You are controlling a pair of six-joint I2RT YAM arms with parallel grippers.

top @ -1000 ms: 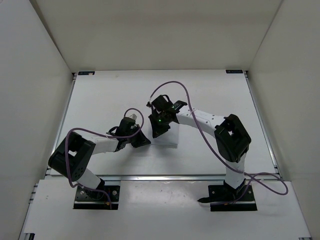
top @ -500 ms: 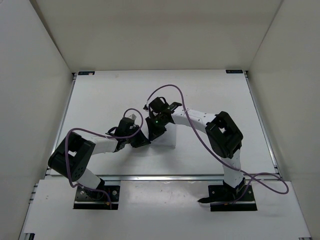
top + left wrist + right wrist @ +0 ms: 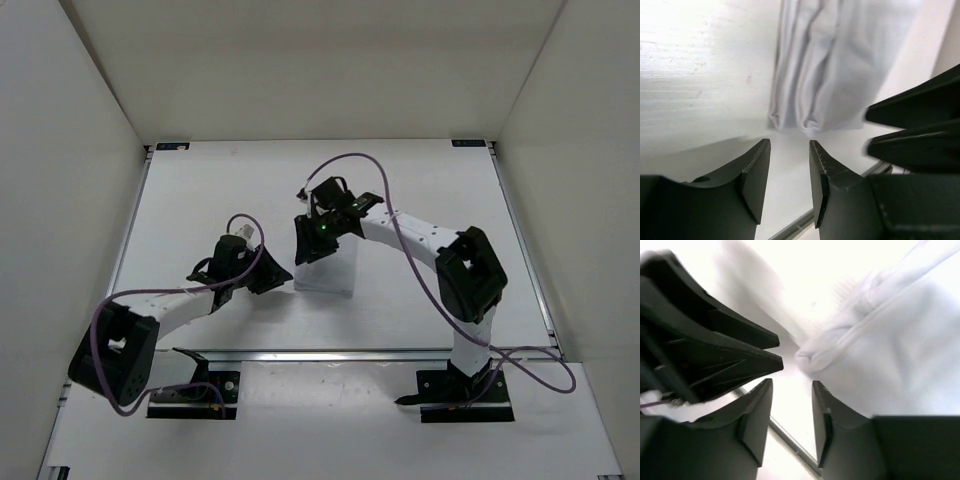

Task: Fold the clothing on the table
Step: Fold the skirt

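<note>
While the white bench (image 3: 200, 190) spreads wide around both arms, the folded white clothing (image 3: 330, 278) lies flat on it, its bunched edge just ahead of the left hand (image 3: 789, 145), whose jaws stand parted and empty. Facing it, the right hand (image 3: 792, 385) is likewise parted, holding nothing, with a rolled corner of the clothing just ahead.

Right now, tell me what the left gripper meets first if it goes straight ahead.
Likely the clothing: its bunched end lies just beyond the left gripper, jaws parted and empty. Height over the table is unclear, so it might touch that first.
</note>
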